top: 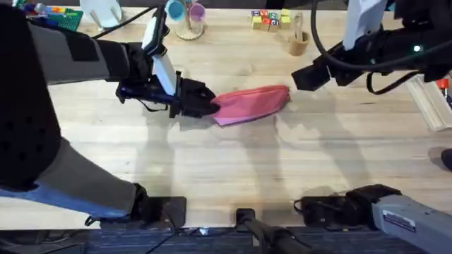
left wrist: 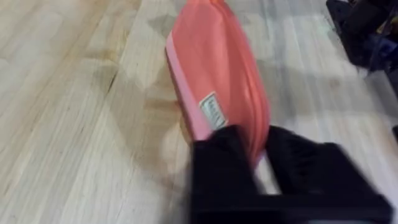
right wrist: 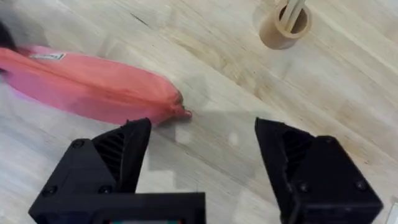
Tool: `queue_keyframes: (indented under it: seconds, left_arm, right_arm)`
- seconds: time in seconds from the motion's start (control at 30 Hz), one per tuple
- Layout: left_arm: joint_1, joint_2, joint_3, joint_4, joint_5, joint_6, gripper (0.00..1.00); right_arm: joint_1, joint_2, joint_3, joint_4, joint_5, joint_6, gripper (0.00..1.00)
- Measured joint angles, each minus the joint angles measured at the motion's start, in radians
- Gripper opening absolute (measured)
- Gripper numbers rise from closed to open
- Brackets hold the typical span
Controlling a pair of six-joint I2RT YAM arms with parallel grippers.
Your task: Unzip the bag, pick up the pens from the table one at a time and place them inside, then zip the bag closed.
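The pink bag (top: 252,104) lies flat on the wooden table (top: 212,162), near the centre. My left gripper (top: 210,105) is shut on the bag's left end. In the left wrist view the black fingers (left wrist: 217,168) pinch the near end of the bag (left wrist: 211,74), which has a small white label on it. My right gripper (top: 301,77) hangs open just past the bag's right tip, apart from it. In the right wrist view its fingers (right wrist: 118,155) stand wide apart above bare wood, with the bag (right wrist: 87,84) off to one side. The pens are out of view.
A small tan cup (top: 299,42) holding pale sticks stands behind the right gripper and also shows in the right wrist view (right wrist: 283,28). Coloured blocks (top: 268,19) and cups (top: 187,17) line the back edge. A clear box (top: 431,102) sits at far right.
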Motion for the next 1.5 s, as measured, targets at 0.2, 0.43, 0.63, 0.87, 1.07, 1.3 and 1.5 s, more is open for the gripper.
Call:
queue_keyframes:
  seconds: [0.2, 0.43, 0.63, 0.87, 1.07, 1.3, 1.5]
  left_arm:
    - [0.0, 0.0, 0.0, -0.007, 0.016, -0.006, 0.963]
    - [0.0, 0.0, 0.0, 0.008, 0.024, -0.005, 0.995]
    - [0.001, -0.003, 0.017, -0.099, -0.027, -0.004, 0.997]
    - [0.001, -0.131, 0.168, -0.283, -0.221, -0.027, 0.997]
    - [0.001, -0.293, 0.296, -0.323, -0.367, -0.219, 0.996]
    - [0.001, -0.437, 0.357, -0.386, -0.558, -0.534, 0.995]
    - [0.001, -0.549, 0.399, -0.489, -0.687, -0.79, 0.995]
  right_arm:
    - [0.001, 0.0, 0.0, 0.0, 0.0, 0.0, 0.997]
    - [0.001, 0.0, 0.0, 0.0, 0.0, 0.0, 0.998]
    - [0.001, 0.0, 0.0, 0.0, 0.0, 0.0, 0.997]
    - [0.001, 0.0, 0.0, 0.0, 0.001, 0.0, 0.998]
    - [0.001, 0.0, 0.0, -0.01, 0.001, 0.0, 0.998]
    - [0.001, -0.041, 0.0, -0.087, 0.001, 0.0, 0.998]
    - [0.001, -0.116, 0.0, -0.116, 0.001, 0.0, 0.997]
